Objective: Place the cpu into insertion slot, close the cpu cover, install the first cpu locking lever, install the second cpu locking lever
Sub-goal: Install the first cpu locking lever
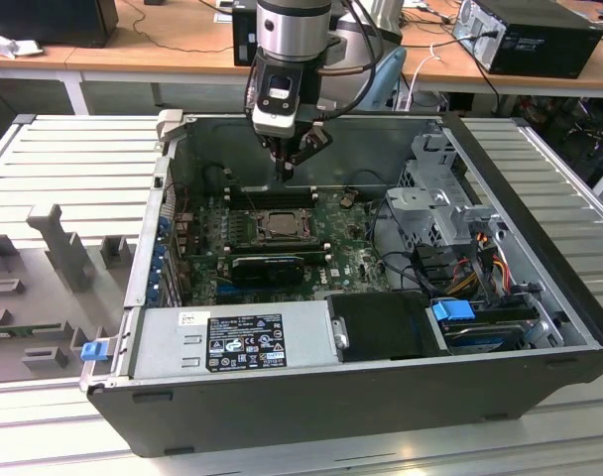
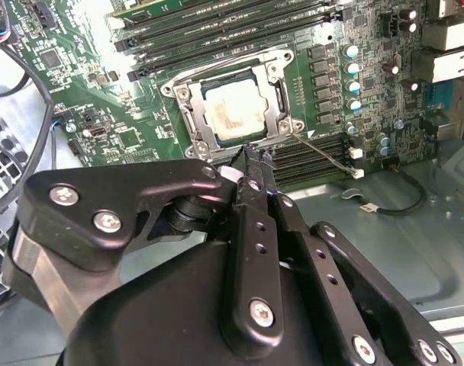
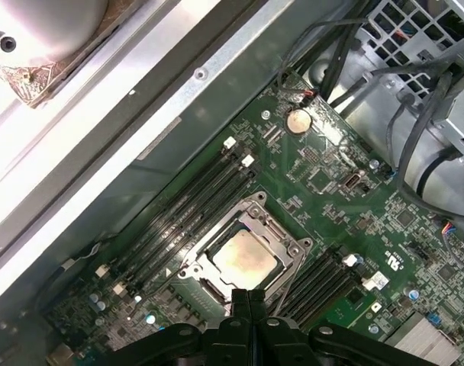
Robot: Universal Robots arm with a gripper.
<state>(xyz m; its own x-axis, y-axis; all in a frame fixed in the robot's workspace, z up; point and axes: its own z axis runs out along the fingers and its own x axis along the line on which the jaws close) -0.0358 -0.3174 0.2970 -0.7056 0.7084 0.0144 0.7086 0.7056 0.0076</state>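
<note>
Starting at the exterior view's left, grey moulded blocks stand on the ribbed metal counter, apparently holders for parts, well apart from the work. Next comes the computer case, laid on its side with the panel off so the arm can reach straight down to the board. Its power supply lies along the near wall. Further in, the gripper hangs just above the board with its fingers pressed together and nothing between them; both wrist views show the tips meeting beside the socket. The cpu sits flat in the insertion slot, its pale face showing through the cut-out of the cpu cover, which looks folded down over it. A shut, pointed gripper suits pushing rather than grasping (my reading, not something shown). In the second wrist view a thin metal rod runs out from a corner of the socket across the memory slots. I take it for a locking lever not yet clipped down. On the exterior view's right, a drive cage and a bundle of cables crowd that end of the case. Behind the counter, wooden desks carry trailing leads and, to the right, a black machine.
</note>
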